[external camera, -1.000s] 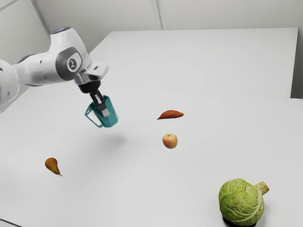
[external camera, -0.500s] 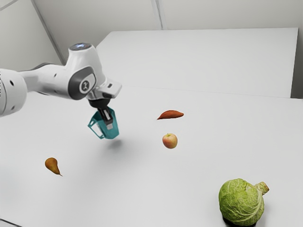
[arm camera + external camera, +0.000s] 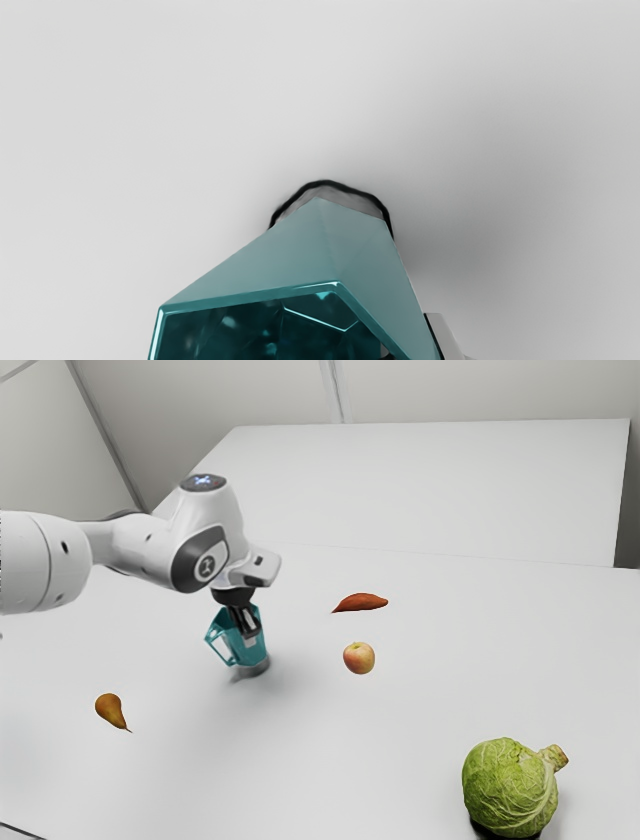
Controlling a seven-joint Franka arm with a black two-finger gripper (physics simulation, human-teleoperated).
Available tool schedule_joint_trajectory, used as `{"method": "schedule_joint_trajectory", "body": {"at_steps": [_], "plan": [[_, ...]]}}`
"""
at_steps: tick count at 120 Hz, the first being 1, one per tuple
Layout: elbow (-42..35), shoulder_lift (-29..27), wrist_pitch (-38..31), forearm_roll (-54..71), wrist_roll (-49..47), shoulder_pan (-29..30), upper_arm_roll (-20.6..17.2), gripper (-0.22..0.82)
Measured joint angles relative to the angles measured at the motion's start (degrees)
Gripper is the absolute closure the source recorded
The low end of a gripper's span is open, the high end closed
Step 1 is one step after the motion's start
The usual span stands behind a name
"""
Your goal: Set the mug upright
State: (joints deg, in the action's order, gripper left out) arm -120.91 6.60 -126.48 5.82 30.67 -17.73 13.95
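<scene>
In the exterior view my gripper (image 3: 246, 626) points down at the teal mug (image 3: 250, 651), shut on its wall. The mug's opening faces up and its handle points to the exterior view's left; it stands close to upright with a slight lean. Its base is at or just above the table; contact is hard to tell. In the wrist view the gripper (image 3: 412, 349) has one finger outside the mug (image 3: 300, 260) and a small part of the other showing inside the rim.
On the table (image 3: 330, 760) lie a pear (image 3: 110, 710) toward the exterior view's left, an apple (image 3: 359, 658) and a sweet potato (image 3: 361, 602) to the mug's right, and a cabbage (image 3: 510, 787) at the near right.
My hand has come down and toward the exterior view's right, carrying the mug lower to the table. Hand and mug have turned to a more vertical pose.
</scene>
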Motion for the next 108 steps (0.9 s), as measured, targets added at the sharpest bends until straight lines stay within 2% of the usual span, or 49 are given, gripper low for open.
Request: {"method": "schedule_joint_trajectory", "body": {"at_steps": [55,108], "plan": [[-0.76,1.79,-4.45,0.39,-3.01,-0.62,0.01,0.77],[-0.69,1.64,-4.78,0.33,-3.49,-0.83,0.02,0.46]]}}
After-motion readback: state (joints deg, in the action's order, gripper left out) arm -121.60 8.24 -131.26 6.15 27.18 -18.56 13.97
